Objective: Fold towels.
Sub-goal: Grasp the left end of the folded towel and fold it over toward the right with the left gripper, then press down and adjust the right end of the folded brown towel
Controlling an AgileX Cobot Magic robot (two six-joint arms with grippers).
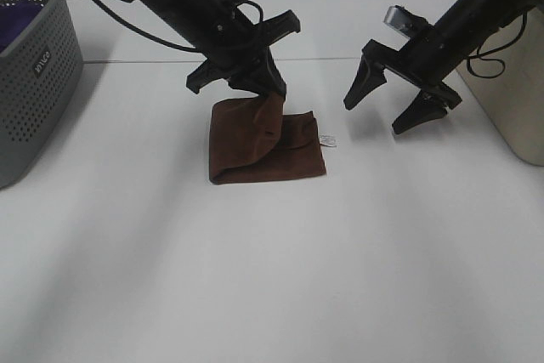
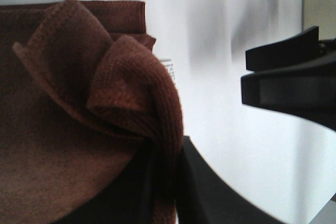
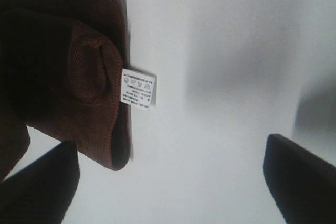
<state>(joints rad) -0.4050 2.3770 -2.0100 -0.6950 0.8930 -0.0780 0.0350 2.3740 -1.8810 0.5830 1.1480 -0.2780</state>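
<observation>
Presently, the left gripper (image 1: 270, 89) is recorded with its jaws clenched on a gathered fold of the towel (image 1: 255, 155). The pinched portion is drawn up off the table (image 1: 255, 286) in a bunched peak. The remainder of the cloth lies flat beneath it. The right gripper (image 1: 391, 104) is held above the table to the right of the towel, apart from it. Its jaws are spread wide and nothing is grasped between them.

Edges: the near edge and the left edge of the towel are seen straight and flat on the table. The stitched border at the far side is shown in the left wrist view with a second layer lying over it. A white tag (image 1: 329, 140) projects from the right edge onto the table, on the side facing the right gripper.

Open room: a wide stretch of white table surface is noted on the near side of the towel, and further bare surface to its left and right. A grey perforated basket (image 1: 38, 91) stands at the left margin, well apart from the towel, with a purple cloth (image 1: 21, 19) inside it. A beige container (image 1: 510, 99) stands at the right margin, beside the right arm.

Count: one towel, one tag, one basket, one purple cloth, one beige container, two grippers.
</observation>
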